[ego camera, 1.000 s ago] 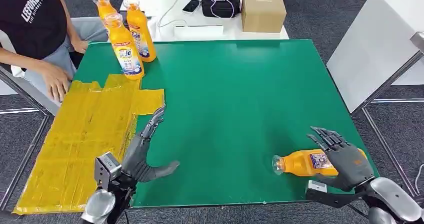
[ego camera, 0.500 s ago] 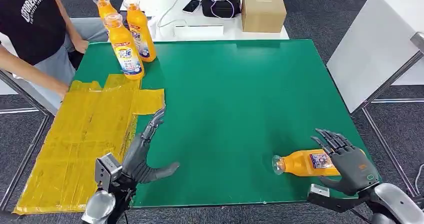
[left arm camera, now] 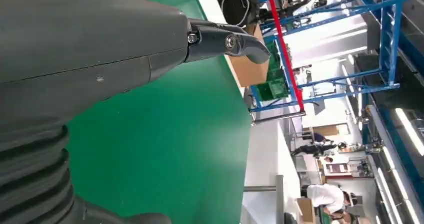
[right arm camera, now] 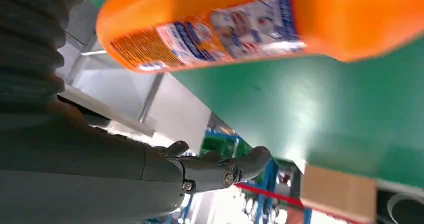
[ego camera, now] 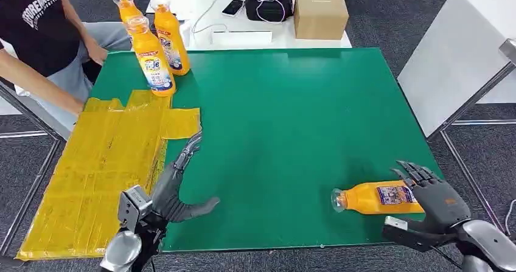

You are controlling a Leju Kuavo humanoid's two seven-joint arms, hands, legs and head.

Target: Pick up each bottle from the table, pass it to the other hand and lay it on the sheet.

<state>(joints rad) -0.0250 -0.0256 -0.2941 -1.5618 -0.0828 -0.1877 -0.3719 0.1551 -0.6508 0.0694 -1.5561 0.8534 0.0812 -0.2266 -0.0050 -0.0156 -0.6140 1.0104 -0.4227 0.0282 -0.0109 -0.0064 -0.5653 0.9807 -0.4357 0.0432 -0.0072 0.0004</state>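
- A person point(ego camera: 36, 34) in a dark shirt sat at the far left of the desk point(ego camera: 286, 114), one arm reaching to the sheet's far left edge and the other hand near the desk's far corner.
- The yellow sheet point(ego camera: 103, 168) lay flat on the left part of the green desk, running from near the standing bottles to the near edge.
- Three standing bottles point(ego camera: 152, 56) stood upright in a cluster at the far left corner; the nearest one stood on the sheet's far edge.
- The left hand point(ego camera: 173, 190) hovered at the near edge just beside the sheet, its fingers point(ego camera: 187, 150) stretched straight out and the thumb spread to the side, holding nothing.
- In the left wrist view the left hand's grey thumb point(left arm camera: 225, 41) stuck out over bare green desk.
- Beyond the desk stood a white table point(ego camera: 255, 38) with a cardboard box point(ego camera: 319, 13), a black bag point(ego camera: 268, 1) and a phone point(ego camera: 232, 6).
- The lying bottle point(ego camera: 374, 198) rested on its side near the desk's near right corner, cap pointing left.
- The right hand point(ego camera: 435, 202) sat at the base end of the lying bottle, fingers point(ego camera: 417, 171) spread and lightly curved, not closed around it; whether it touched the bottle I could not tell.
- In the right wrist view the lying bottle point(right arm camera: 260, 23) showed its label close by, with the right hand's thumb apart from it.
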